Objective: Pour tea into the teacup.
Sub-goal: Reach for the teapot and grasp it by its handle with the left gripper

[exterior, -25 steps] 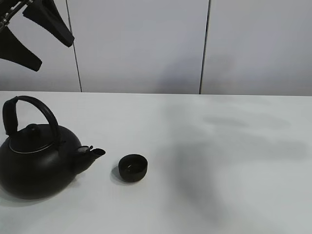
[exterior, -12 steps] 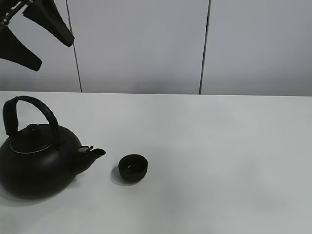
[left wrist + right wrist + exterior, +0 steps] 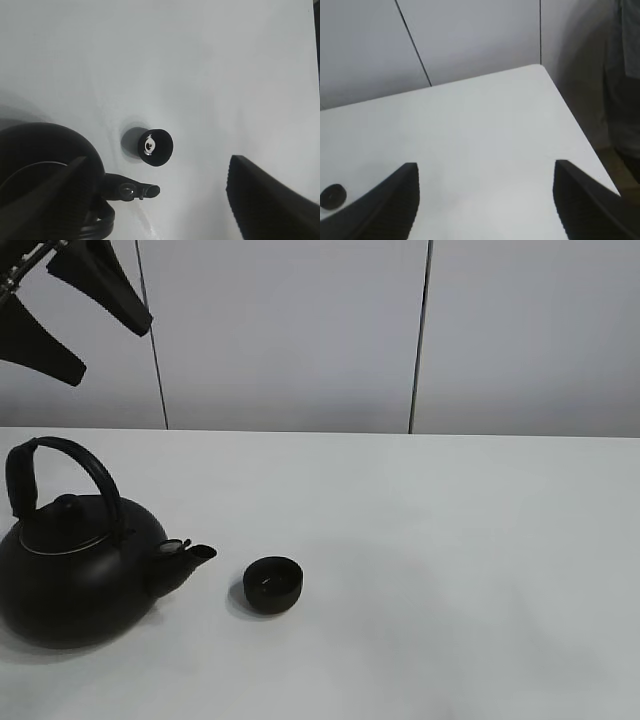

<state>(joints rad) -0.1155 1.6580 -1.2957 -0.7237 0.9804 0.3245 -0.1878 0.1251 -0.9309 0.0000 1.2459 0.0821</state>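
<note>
The small matte-black teacup [image 3: 273, 584] stands upright on the white table [image 3: 450, 540], just right of the kettle's spout [image 3: 190, 556]. The big black kettle [image 3: 75, 575] with an arched handle sits at the table's left. My left gripper [image 3: 70, 310] hangs open and empty high above the kettle. In the left wrist view the gripper [image 3: 160, 200] looks down on the teacup [image 3: 155, 147] and the kettle [image 3: 45, 165]. My right gripper [image 3: 485, 210] is open and empty, far from the teacup [image 3: 331, 196]; it does not show in the exterior view.
Grey wall panels [image 3: 290, 330] stand behind the table. In the right wrist view the table's right edge and corner [image 3: 555, 95] show, with the floor beyond.
A faint shadow over the table's right half a second ago has gone. The kettle, the teacup and the left gripper have not moved.
</note>
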